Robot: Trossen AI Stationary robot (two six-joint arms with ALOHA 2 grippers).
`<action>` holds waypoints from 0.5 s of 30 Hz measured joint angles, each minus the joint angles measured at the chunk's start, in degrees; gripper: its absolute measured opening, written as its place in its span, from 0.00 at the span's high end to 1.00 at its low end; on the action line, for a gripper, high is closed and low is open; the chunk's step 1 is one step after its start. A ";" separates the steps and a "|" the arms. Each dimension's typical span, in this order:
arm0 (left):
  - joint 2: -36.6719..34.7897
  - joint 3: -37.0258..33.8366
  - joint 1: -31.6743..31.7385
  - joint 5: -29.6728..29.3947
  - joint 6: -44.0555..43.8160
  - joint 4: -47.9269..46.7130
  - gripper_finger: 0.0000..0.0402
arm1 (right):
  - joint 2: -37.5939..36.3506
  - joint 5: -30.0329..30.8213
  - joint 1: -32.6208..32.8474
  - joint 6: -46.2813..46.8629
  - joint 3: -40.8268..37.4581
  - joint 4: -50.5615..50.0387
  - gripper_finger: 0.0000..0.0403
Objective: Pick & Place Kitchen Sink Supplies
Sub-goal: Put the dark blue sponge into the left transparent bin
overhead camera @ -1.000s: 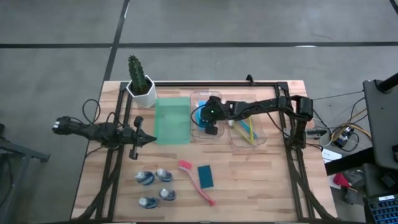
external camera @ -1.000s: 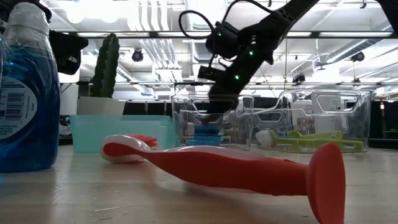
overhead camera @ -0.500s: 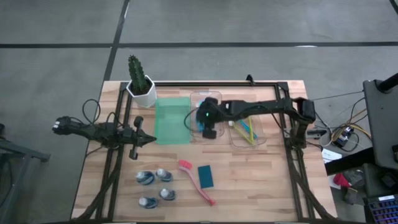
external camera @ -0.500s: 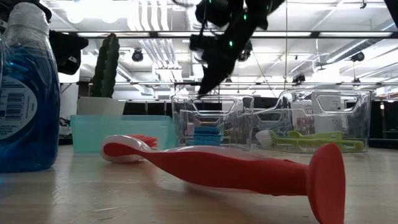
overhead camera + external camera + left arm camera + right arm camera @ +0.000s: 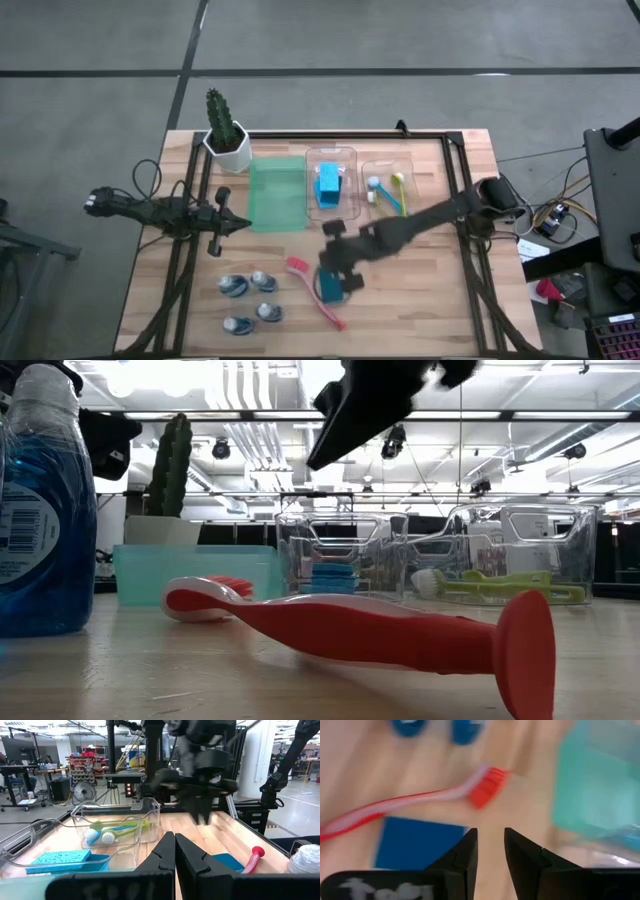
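Right pincer hangs above the front-middle of the counter, directly over the loose blue sponge, empty. Its fingers are a narrow gap apart, nearly pressed together, holding nothing.

Key relation: the sponge sits just under and slightly in front of that pincer, flat on the wood. Its long axis runs roughly front to back, with a slight tilt. The pink brush lies diagonally right against the sponge's left edge, bristle head toward the trays, so there's little room on that side.

My read is that the fingers need to spread wider and straddle the sponge's short width, dropping straight down; otherwise the near finger likely catches the brush handle.

Left pincer is parked at the left, beside the green tray, fingers pressed together. It's well apart from the sponge, so the right arm is clearly the nearer one.

At least two sponges already sit in the clear tray; four small bottles remain front-left.
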 joint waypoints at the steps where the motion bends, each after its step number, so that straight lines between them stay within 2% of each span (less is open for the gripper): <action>1: 0.00 0.00 -0.01 0.01 0.00 0.00 0.99 | 0.00 0.02 1.41 0.70 -0.43 0.80 0.78; 5: 0.00 0.00 -0.01 0.01 0.01 0.00 0.99 | 0.01 0.15 6.84 3.19 -3.28 6.42 0.73; 8: 0.00 0.00 -0.01 0.01 -0.01 0.00 0.99 | 0.09 3.69 9.76 5.48 -6.14 10.54 0.67; 10: 0.00 0.00 -0.01 0.01 -0.01 0.00 0.99 | 0.11 6.39 10.72 7.91 -7.68 11.56 0.63; 15: 0.00 0.00 0.01 0.00 0.01 0.00 0.99 | 0.11 6.77 11.19 13.16 -11.82 14.86 0.56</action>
